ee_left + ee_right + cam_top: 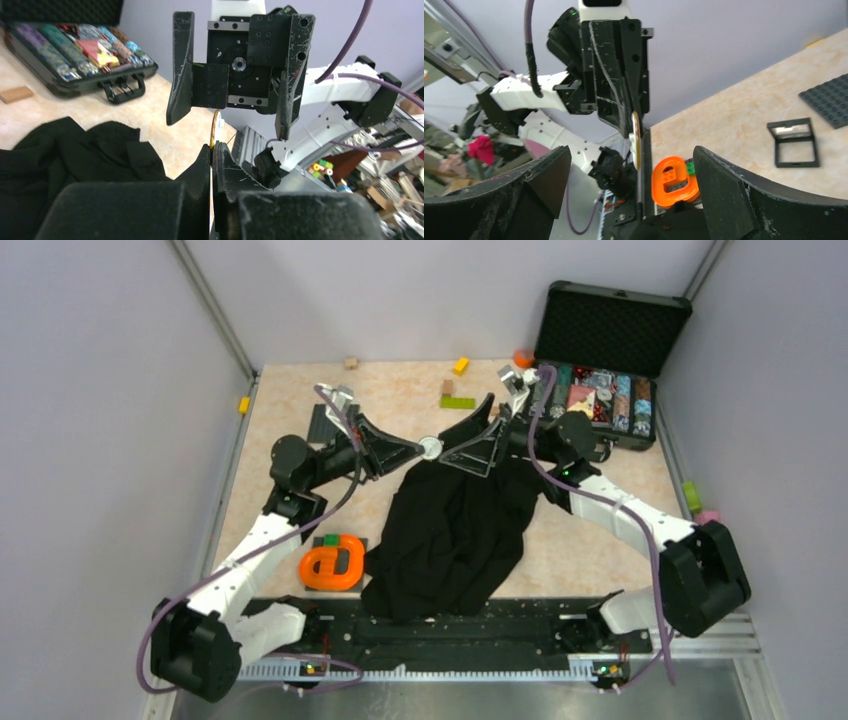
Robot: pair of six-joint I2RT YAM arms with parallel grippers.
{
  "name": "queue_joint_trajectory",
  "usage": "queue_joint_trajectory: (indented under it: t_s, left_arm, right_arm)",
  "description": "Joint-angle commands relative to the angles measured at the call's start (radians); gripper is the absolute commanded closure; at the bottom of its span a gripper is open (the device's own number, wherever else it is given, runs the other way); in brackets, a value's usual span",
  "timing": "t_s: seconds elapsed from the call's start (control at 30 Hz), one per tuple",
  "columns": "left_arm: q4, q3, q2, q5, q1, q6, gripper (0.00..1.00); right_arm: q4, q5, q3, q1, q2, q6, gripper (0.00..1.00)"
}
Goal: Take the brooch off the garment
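The brooch point(430, 448) is a small whitish-silver disc held in the air above the top edge of the black garment point(450, 530). My left gripper point(418, 448) is shut on it. In the left wrist view the brooch point(216, 129) stands edge-on between my left gripper's point(214, 150) closed fingers, and the garment point(75, 150) lies apart on the table. My right gripper point(457, 445) is open and faces the brooch from the right. In the right wrist view the brooch point(636, 137) sits between the wide-open fingers of my right gripper point(631, 156), touching neither.
An orange ring-shaped toy point(333, 562) lies left of the garment. An open black case point(600, 400) of coloured chips stands at the back right. Small blocks point(457, 401) are scattered at the back. A dark baseplate point(325, 420) and a black frame point(794, 142) lie at the back left.
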Motion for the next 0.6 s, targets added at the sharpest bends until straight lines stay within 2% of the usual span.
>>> queue_joint_trajectory:
  t_s: [0.0, 0.1, 0.23, 0.33, 0.43, 0.57]
  left_arm:
    - [-0.01, -0.038, -0.118, -0.156, -0.003, 0.024, 1.0]
    - [0.075, -0.075, -0.123, -0.176, -0.004, -0.046, 1.0]
    - [0.237, -0.135, -0.109, -0.218, -0.024, -0.14, 1.0]
    - [0.249, -0.146, -0.105, -0.252, -0.062, -0.117, 1.0]
    - [0.287, -0.156, -0.099, -0.26, -0.07, -0.127, 1.0]
    - [0.303, -0.163, -0.098, -0.267, -0.077, -0.128, 1.0]
  right_arm:
    - [-0.037, 0.109, -0.015, 0.006, -0.115, -0.143, 0.06]
    - [0.077, 0.185, -0.118, 0.015, -0.159, -0.179, 0.08]
    - [0.131, 0.269, -0.167, 0.064, -0.163, -0.255, 0.21]
    - [0.194, 0.319, -0.178, 0.127, -0.14, -0.287, 0.22]
    - [0.246, 0.373, -0.186, 0.155, -0.114, -0.303, 0.34]
    - [0.272, 0.368, -0.189, 0.158, -0.092, -0.306, 0.36]
